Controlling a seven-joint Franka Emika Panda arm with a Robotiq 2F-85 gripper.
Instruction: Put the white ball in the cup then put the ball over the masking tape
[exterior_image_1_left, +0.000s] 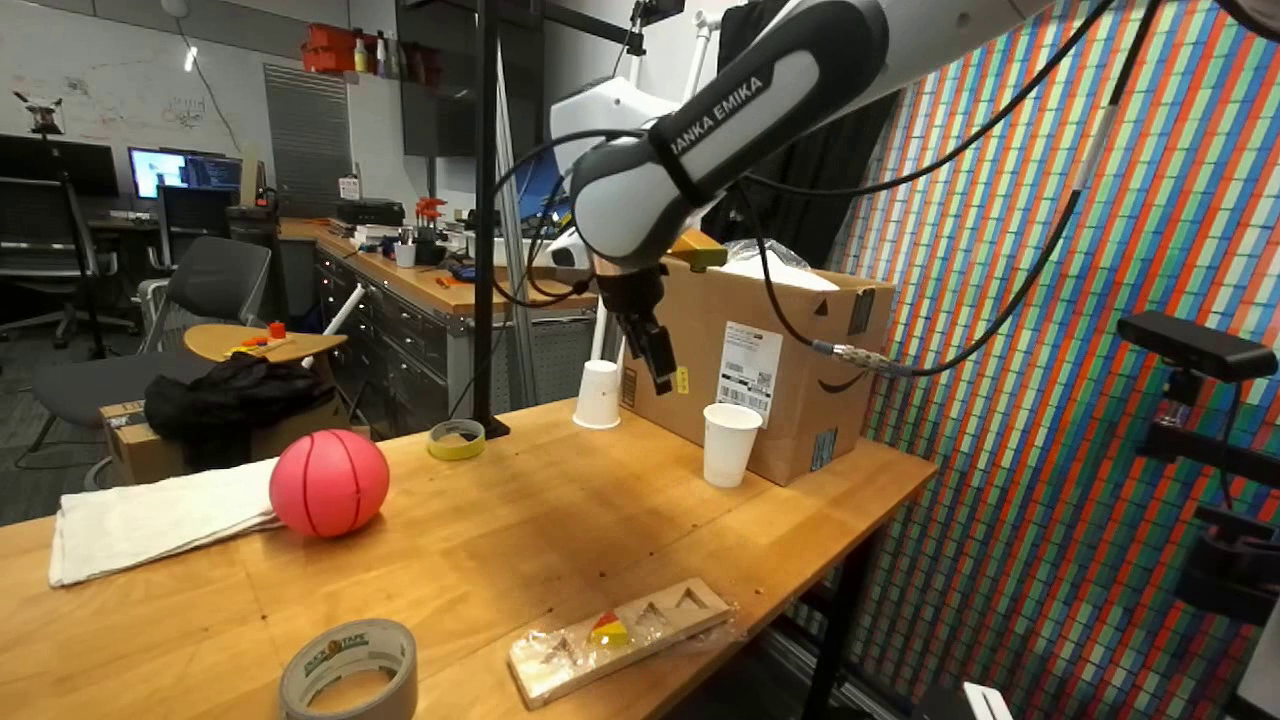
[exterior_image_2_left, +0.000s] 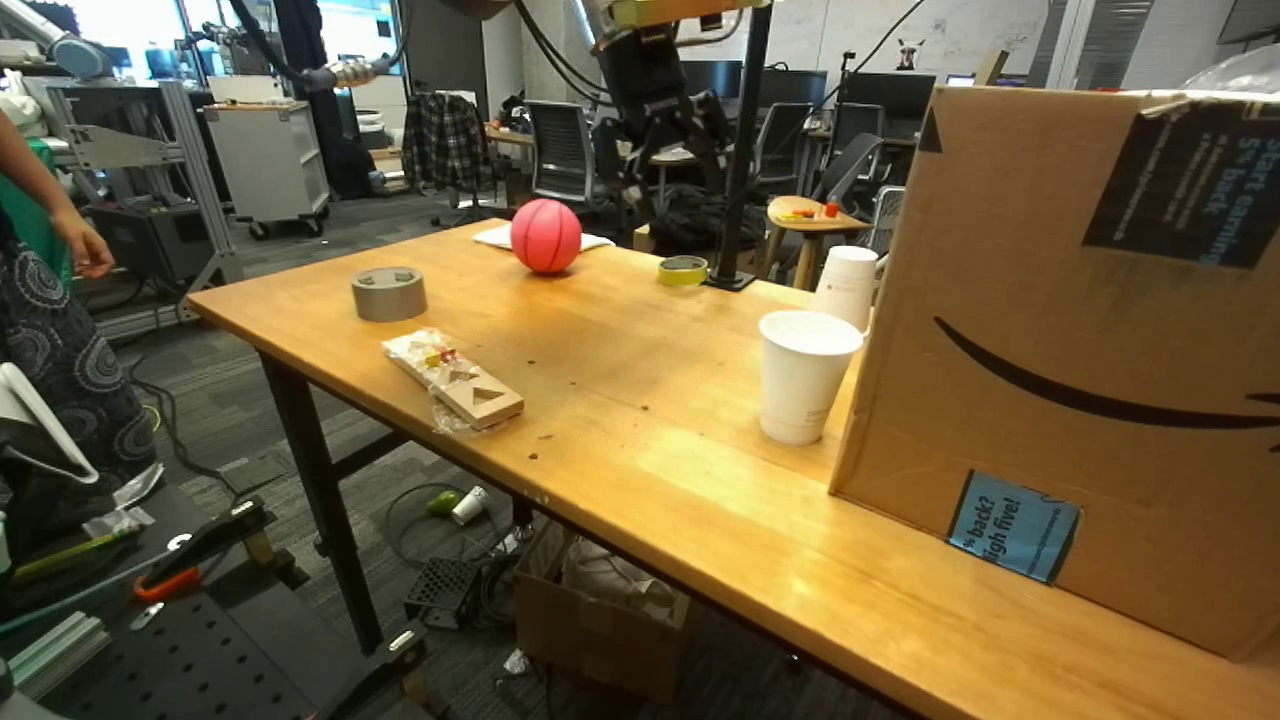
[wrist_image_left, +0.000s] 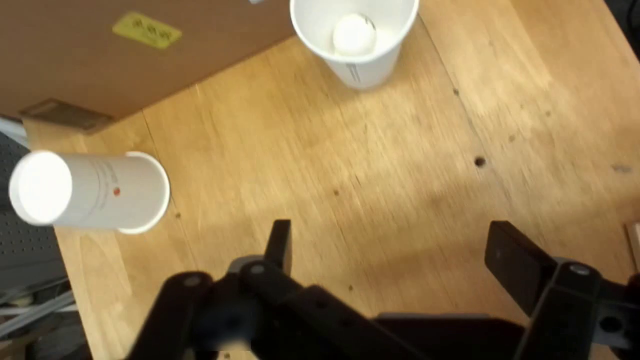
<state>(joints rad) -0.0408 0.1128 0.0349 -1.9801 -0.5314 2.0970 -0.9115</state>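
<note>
The white ball (wrist_image_left: 354, 35) lies inside an upright white paper cup (wrist_image_left: 365, 75); this cup (exterior_image_1_left: 728, 450) stands beside the cardboard box, also in an exterior view (exterior_image_2_left: 800, 390). The large red-pink ball (exterior_image_1_left: 330, 483) rests on the table by a white cloth, also in an exterior view (exterior_image_2_left: 546, 236). A grey-tan tape roll (exterior_image_1_left: 345, 638) lies flat near the front edge. A low yellow-green ring (exterior_image_1_left: 456, 452), looking like a tape roll, sits by the black post. My gripper (wrist_image_left: 390, 242) is open and empty, above the table between the two paper cups and pointing down.
An upside-down white paper cup (wrist_image_left: 110, 192) stands near the table's back edge. A large cardboard box (exterior_image_1_left: 800, 400) stands behind the cups. A wooden puzzle board (exterior_image_1_left: 620, 640) in plastic lies at the front edge. A black post (exterior_image_1_left: 485, 250) rises at the back edge.
</note>
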